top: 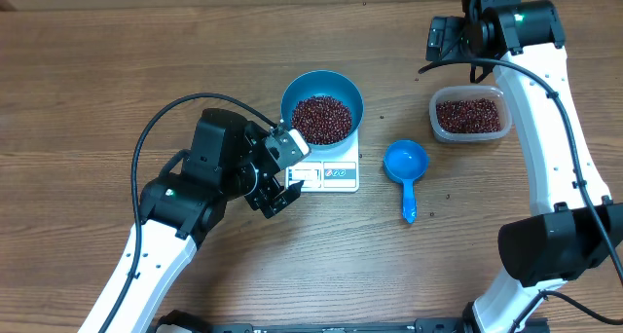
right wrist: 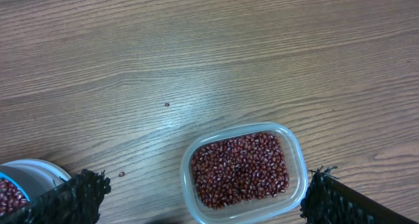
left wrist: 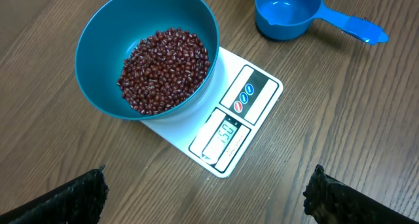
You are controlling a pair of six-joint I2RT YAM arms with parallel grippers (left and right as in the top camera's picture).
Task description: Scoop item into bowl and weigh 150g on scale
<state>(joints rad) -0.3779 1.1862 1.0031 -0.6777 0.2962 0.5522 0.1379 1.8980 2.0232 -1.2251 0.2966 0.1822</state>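
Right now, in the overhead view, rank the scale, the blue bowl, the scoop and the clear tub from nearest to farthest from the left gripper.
1. The scale, directly in front of the left gripper.
2. The bowl, sitting on the scale's far end.
3. The scoop, on the table beyond the scale.
4. The tub, farthest, over by the right arm.

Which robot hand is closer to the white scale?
Left. The left gripper sits open right beside the scale, at its display end; the right gripper is far off, near the tub of beans.
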